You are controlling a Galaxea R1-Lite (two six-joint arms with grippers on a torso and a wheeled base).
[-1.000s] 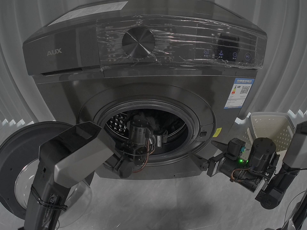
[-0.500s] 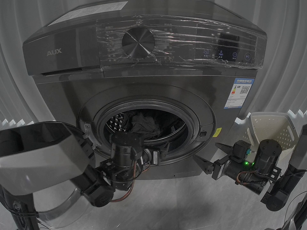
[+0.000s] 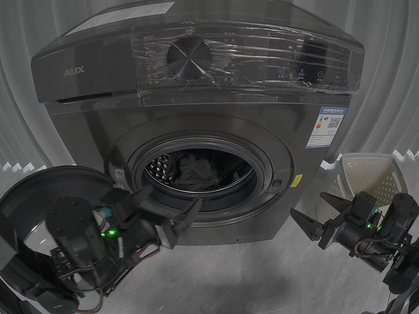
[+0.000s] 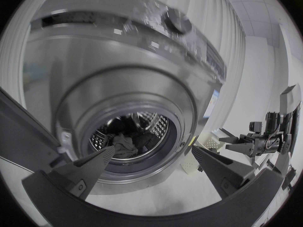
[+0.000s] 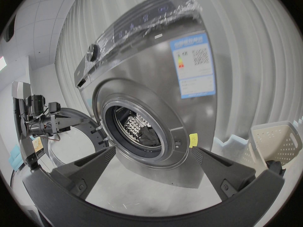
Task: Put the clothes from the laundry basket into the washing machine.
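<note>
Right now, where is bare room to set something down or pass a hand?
The floor before the washing machine lies bare between the left gripper and right gripper. The drum mouth is open above the clothes. The laundry basket looks empty. Crowded: around the open door, with the left gripper in front of it.
</note>
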